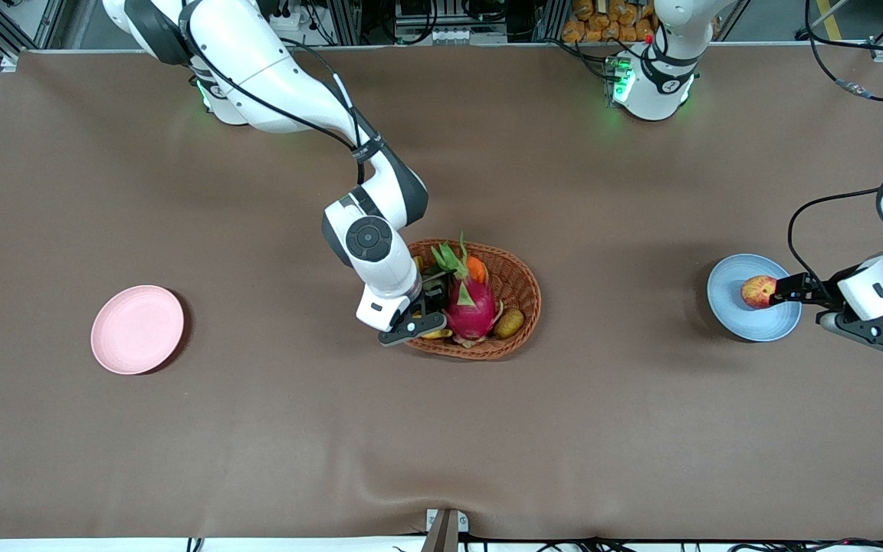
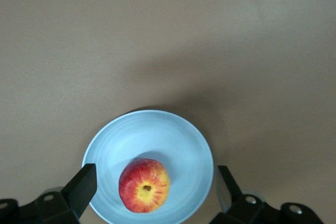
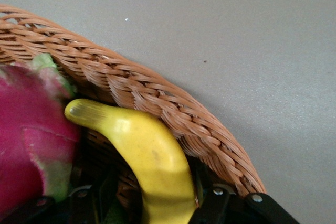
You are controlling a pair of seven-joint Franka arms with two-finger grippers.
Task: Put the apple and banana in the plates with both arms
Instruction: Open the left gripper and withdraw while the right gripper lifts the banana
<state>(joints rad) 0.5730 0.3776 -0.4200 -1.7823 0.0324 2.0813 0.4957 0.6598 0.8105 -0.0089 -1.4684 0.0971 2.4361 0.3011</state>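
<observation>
The apple (image 1: 757,292) lies on the light blue plate (image 1: 752,326) toward the left arm's end of the table. My left gripper (image 1: 779,291) is open high above the plate, its fingers (image 2: 81,187) wide on either side of the apple (image 2: 144,185) and clear of it. The banana (image 3: 152,156) lies in the wicker basket (image 1: 522,280) beside the dragon fruit (image 1: 471,307). My right gripper (image 1: 420,322) is down in the basket, open astride the banana: one finger (image 3: 212,205) touches it, the other stands off. The pink plate (image 1: 137,330) sits bare toward the right arm's end.
The basket at mid-table also holds a small orange fruit (image 1: 476,268) and a brown oval fruit (image 1: 510,323). Its woven rim (image 3: 173,108) runs close beside the banana. Brown cloth covers the table.
</observation>
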